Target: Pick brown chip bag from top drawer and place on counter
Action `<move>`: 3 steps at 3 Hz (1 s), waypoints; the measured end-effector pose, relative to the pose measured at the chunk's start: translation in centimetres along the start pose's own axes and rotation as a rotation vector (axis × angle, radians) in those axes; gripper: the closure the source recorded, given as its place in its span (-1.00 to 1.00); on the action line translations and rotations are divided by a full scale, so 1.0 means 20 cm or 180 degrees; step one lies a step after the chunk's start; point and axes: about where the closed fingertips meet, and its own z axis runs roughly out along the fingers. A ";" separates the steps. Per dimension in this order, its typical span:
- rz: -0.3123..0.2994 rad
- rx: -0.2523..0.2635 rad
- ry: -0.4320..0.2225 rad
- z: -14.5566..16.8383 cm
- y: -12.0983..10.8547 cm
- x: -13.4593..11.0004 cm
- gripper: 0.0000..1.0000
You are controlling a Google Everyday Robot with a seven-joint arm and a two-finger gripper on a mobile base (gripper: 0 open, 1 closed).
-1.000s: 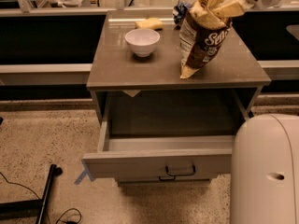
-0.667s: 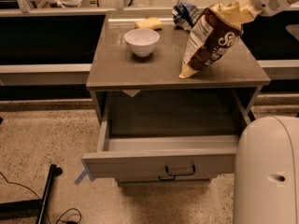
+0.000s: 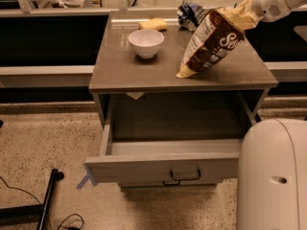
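We see the brown chip bag [image 3: 211, 44] lean further over than a moment ago, its lower corner now touching the table [image 3: 124, 73] (the top drawer [image 3: 158, 164] gapes open below). The gripper [image 3: 253, 11], upper right, is opening its fingers at the bag's tan end; release is under way.

I read only white script beginning "Se", the rest illegible, on the brown chip bag [image 3: 209, 46], whose far-right upper end the gripper [image 3: 248, 13] is releasing.

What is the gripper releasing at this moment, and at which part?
The gripper is releasing the brown chip bag at its tan upper end; the bag's lower corner touches the counter.
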 end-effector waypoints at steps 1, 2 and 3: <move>-0.0017 -0.0057 0.0031 0.05 0.01 0.03 -0.92; -0.0074 -0.0187 0.0000 0.13 0.04 0.05 -1.00; -0.0124 -0.0283 -0.0077 0.18 0.08 0.04 -1.00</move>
